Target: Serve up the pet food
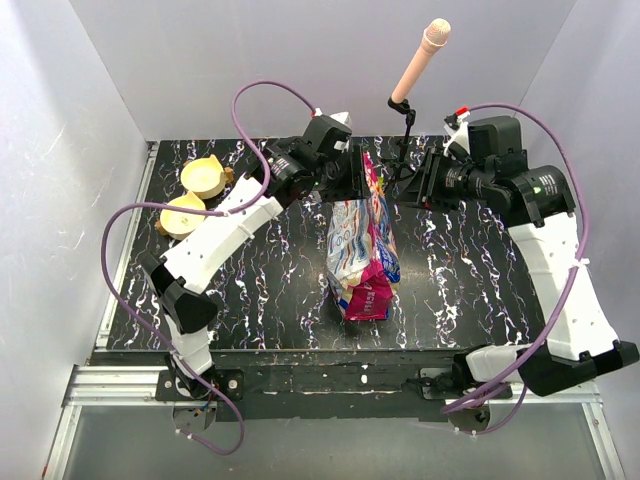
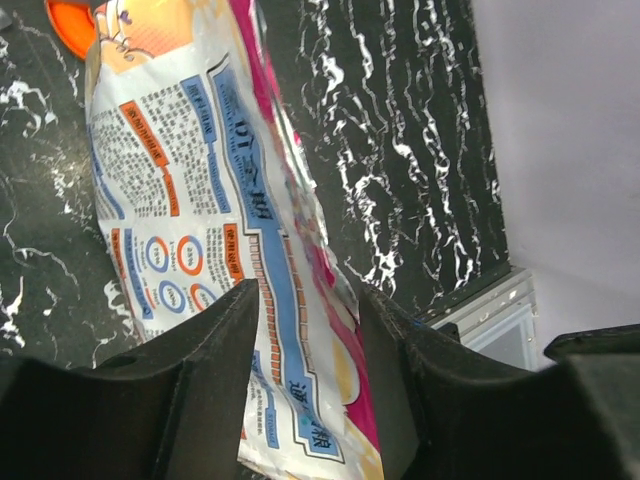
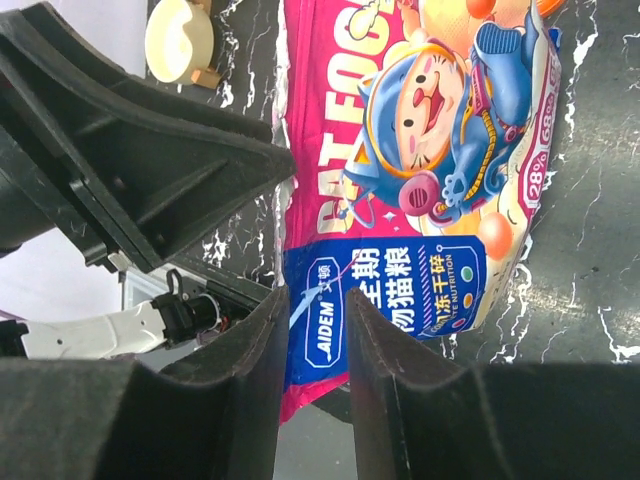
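Observation:
The pet food bag [image 1: 362, 250], glossy white, blue and magenta, stands upright in the middle of the black marbled table [image 1: 270, 290]. No kibble shows. My left gripper [image 1: 352, 178] is at the bag's far top end. In the left wrist view the bag [image 2: 190, 170] runs between the spread fingers of the left gripper [image 2: 305, 300]. My right gripper [image 1: 422, 188] hangs just right of the bag, a small gap apart. In the right wrist view the right gripper [image 3: 312, 305] stands narrowly open with the bag's front [image 3: 430, 150] behind it.
Two tan bowls [image 1: 205, 178] [image 1: 183, 215] sit at the table's far left; one shows in the right wrist view [image 3: 180, 40]. A microphone on a stand [image 1: 415, 65] rises behind the bag. An orange object [image 2: 70, 20] peeks out beside the bag.

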Controlling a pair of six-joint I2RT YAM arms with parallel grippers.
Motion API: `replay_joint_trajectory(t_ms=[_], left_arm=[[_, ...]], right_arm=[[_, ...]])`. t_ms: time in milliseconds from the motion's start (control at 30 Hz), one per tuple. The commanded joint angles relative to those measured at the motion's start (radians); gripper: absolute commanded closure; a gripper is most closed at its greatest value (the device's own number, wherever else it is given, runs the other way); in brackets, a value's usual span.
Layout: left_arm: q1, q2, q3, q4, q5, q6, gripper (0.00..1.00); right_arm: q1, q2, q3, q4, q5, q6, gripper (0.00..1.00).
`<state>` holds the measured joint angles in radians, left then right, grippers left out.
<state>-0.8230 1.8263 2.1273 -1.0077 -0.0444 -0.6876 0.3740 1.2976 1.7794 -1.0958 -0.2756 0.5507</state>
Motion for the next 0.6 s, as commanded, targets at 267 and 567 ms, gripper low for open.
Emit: replay_joint_trajectory(t_ms=[267,567], left_arm=[[-0.004,-0.002,0.053,-0.04,0.004,-0.02,0.53],[-0.004,-0.016,0.028,-0.011,0.031,-0.03,0.55]], right_arm=[[0.026,0.069,0.057,0.011,0.041,-0.054,0.65],[0.046,0.115,0.071,0.022,0.015,-0.069,0.71]])
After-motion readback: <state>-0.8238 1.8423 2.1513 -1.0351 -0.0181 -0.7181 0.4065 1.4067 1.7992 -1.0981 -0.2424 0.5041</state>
